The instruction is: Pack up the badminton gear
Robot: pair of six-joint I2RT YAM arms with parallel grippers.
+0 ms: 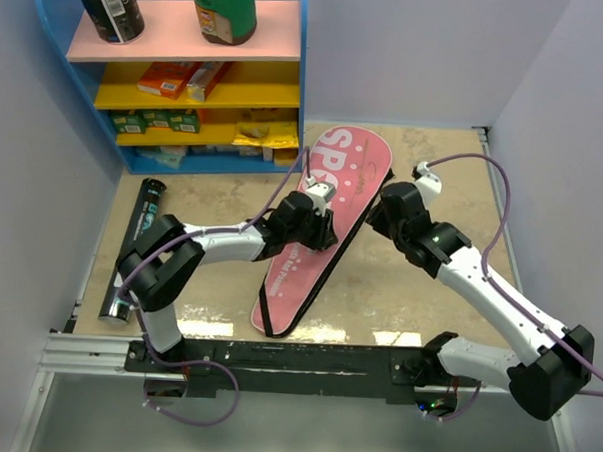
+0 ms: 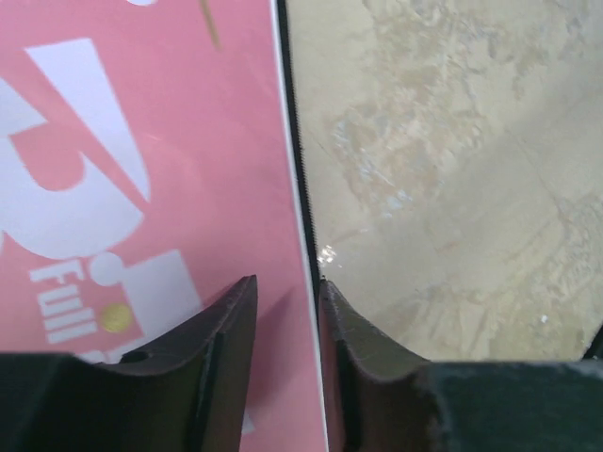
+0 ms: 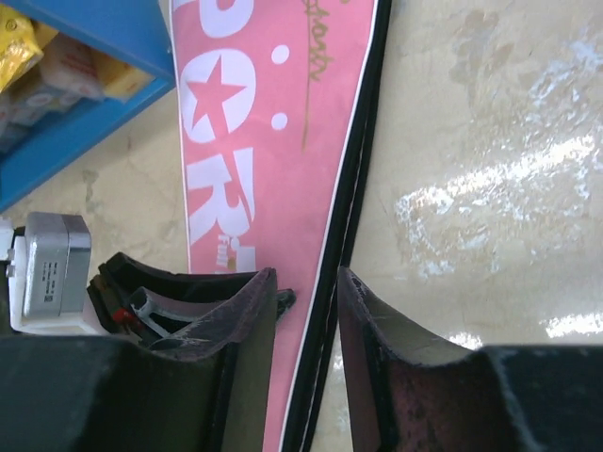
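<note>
The pink racket-shaped fabric cover with black edge (image 1: 356,168), laid flat on the beige table (image 1: 419,291), is straddled at that edge by the part-spread left gripper (image 2: 287,292), with the right gripper (image 3: 306,278) hovering well above the table beside the cover, and may be dragged askew if pinched unevenly

Pink cover (image 1: 356,168) smooth, matt, cloth-like; table (image 1: 378,301) glossy, marbled; black tube (image 1: 145,207) shiny.

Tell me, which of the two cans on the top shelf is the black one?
The left can, black with white print, at the rounded end of the pink shelf. The right can is green.
</note>
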